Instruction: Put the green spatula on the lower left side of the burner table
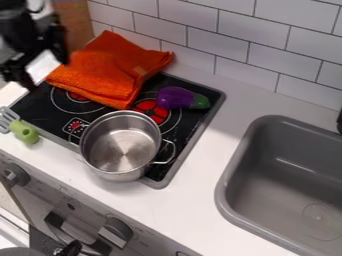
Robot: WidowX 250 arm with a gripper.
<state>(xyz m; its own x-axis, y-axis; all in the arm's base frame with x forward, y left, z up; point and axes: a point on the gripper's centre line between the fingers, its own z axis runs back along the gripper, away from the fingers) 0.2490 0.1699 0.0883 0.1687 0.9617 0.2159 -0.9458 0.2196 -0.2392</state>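
White tiled wall (264, 37) | pale countertop (194, 200) | grey sink (230, 172) | tan board (72, 22)

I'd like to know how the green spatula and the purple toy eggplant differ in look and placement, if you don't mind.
The spatula has a slotted grey head and a green handle, while the eggplant is a rounded purple body with a green end. The spatula lies at the cooktop's left front edge; the eggplant lies farther in, partly covering a red burner. Both have green parts.
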